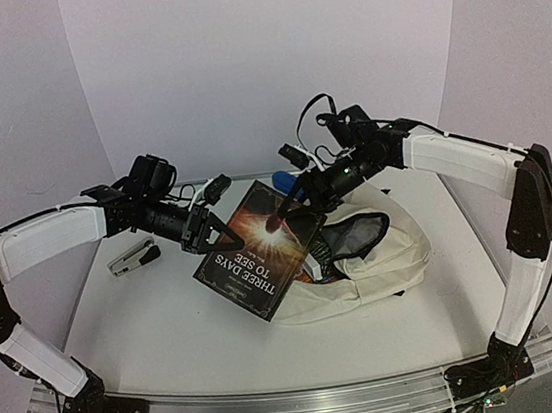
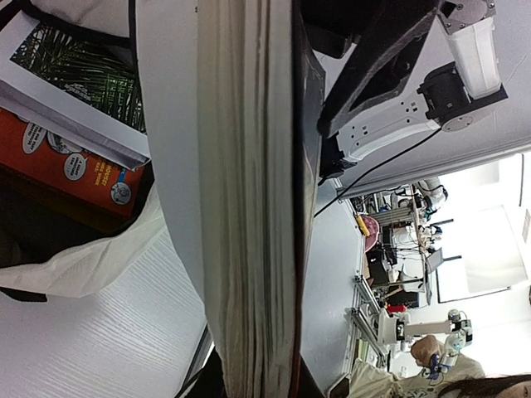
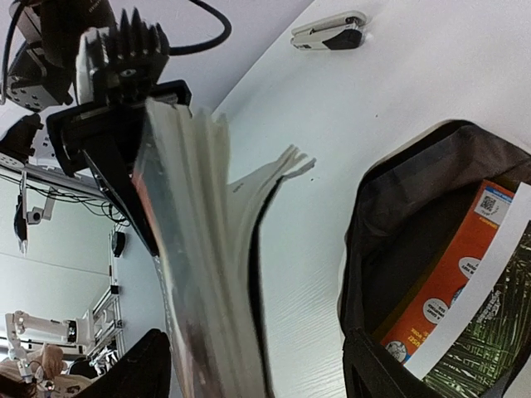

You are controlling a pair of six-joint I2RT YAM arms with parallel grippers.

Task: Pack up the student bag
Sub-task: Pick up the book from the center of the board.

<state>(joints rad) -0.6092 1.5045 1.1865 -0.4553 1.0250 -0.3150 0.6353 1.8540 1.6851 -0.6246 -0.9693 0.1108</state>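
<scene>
The student bag (image 1: 389, 265) lies cream and open-mouthed at the right of the table. Its dark lining (image 3: 415, 207) shows an orange book (image 3: 452, 286) and a green-pictured one (image 3: 489, 332) inside. A dark book titled "Three Days to See" (image 1: 257, 254) hangs tilted above the table beside the bag's mouth. My left gripper (image 1: 221, 231) is shut on the book's left edge, the page block (image 2: 249, 207) pinched between its jaws. My right gripper (image 1: 282, 216) is open, and its fingers straddle the book's far edge (image 3: 207, 249) with a gap on the bag side.
A grey and black stapler (image 1: 133, 256) lies on the table at the left, under my left arm. A blue object (image 1: 281, 181) shows behind the book's top corner. The white table (image 1: 170, 330) ends in a metal rail at the near edge.
</scene>
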